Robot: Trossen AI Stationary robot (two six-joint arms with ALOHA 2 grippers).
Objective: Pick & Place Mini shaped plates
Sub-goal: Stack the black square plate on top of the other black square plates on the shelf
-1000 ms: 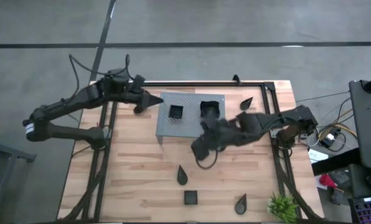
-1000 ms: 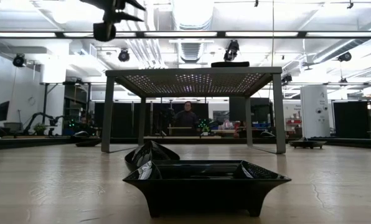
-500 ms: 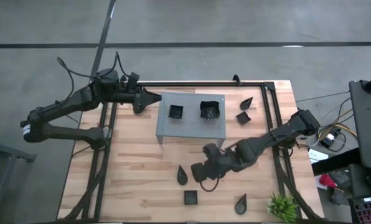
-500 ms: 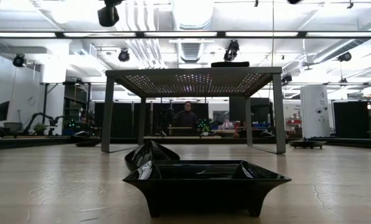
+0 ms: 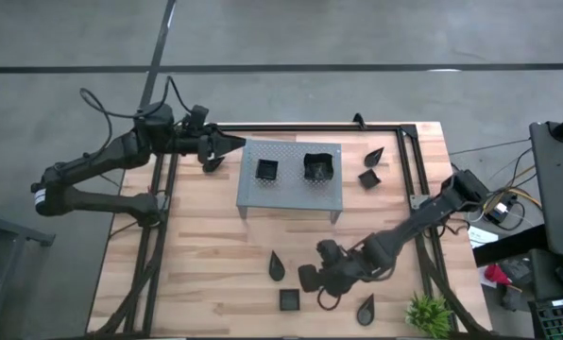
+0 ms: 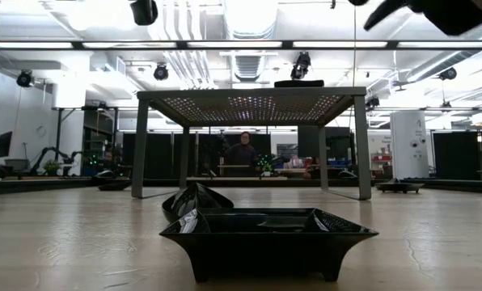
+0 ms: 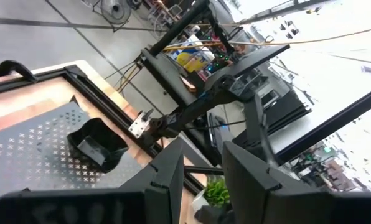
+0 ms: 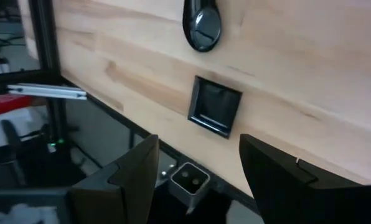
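Our right gripper (image 5: 307, 278) hovers spread and empty above the square plate (image 5: 289, 300), seemingly lining up a pick. Our left gripper (image 5: 232, 144) waits beside the rack (image 5: 291, 194), part-spread, empty.

Grey perforated rack (image 5: 291, 175) on wooden table (image 5: 206, 255); green plant (image 5: 429, 314) at corner

right pincer (image 5: 309, 278) near square plate (image 5: 289, 300)

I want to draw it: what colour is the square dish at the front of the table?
Shiny black. The square dish shows best in the low view.
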